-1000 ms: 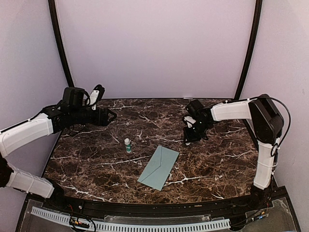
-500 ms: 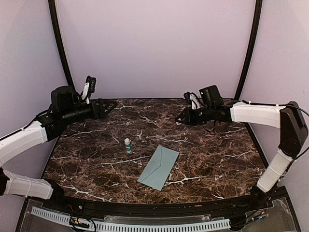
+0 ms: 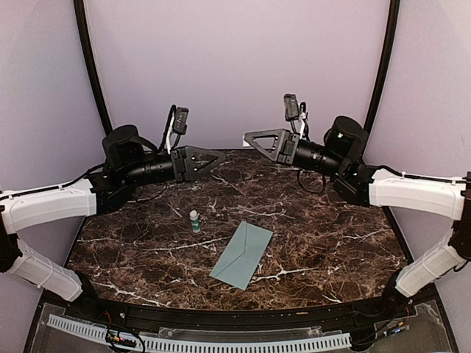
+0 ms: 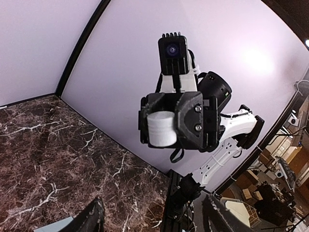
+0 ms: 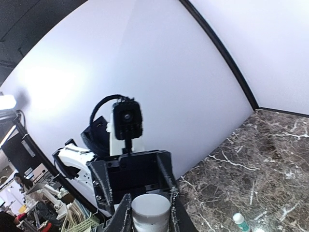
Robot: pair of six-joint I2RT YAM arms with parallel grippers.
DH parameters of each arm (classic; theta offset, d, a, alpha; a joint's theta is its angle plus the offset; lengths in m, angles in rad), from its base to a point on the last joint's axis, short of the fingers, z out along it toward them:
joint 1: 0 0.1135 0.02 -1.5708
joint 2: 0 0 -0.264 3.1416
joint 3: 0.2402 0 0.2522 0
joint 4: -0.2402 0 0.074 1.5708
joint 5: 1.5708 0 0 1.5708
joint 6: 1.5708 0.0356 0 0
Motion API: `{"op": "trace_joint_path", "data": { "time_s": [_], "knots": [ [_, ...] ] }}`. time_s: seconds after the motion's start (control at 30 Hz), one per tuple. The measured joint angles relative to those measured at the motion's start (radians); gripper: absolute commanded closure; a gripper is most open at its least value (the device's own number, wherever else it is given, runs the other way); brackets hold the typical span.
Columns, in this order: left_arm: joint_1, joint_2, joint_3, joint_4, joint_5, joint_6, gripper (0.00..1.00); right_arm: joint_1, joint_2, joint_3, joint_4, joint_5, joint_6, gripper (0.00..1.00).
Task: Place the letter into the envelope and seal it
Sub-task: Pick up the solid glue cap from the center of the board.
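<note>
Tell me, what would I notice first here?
The left gripper and right gripper are raised above the far side of the marble table, pointing at each other almost nose to nose. Closer to the front, a teal envelope lies flat, with a tiny bottle standing left of it.

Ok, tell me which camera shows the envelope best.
The top external view: the whole teal envelope lies flat on the marble table, unobstructed. The left wrist view catches only a pale corner at its bottom edge, probably the envelope. The right wrist view does not show it.
</note>
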Motion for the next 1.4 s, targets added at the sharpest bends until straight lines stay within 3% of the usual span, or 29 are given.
{"op": "trace_joint_path", "data": {
  "time_s": [0.23, 0.5, 0.8, 1.0, 1.1, 1.4],
  "knots": [
    [-0.003, 0.032, 0.0, 0.137, 0.027, -0.098, 0.3, 0.059, -0.028, -0.063, 0.07, 0.019, -0.062, 0.8],
    [-0.002, -0.012, 0.031, -0.034, 0.034, -0.173, 0.29, 0.153, -0.124, -0.203, -0.016, 0.196, -0.311, 0.8],
    [-0.002, 0.071, 0.122, -0.156, 0.187, -0.287, 0.29, 0.226, -0.103, -0.181, -0.038, 0.278, -0.562, 0.8],
    [-0.002, 0.128, 0.123, -0.157, 0.278, -0.341, 0.33, 0.242, -0.08, -0.147, -0.039, 0.298, -0.689, 0.8],
    [-0.002, 0.134, 0.124, -0.15, 0.304, -0.356, 0.38, 0.246, -0.064, -0.139, -0.04, 0.297, -0.727, 0.8],
    [-0.002, 0.143, 0.124, -0.095, 0.35, -0.415, 0.67, 0.26, -0.048, -0.133, -0.027, 0.29, -0.794, 0.77]
  ]
}}
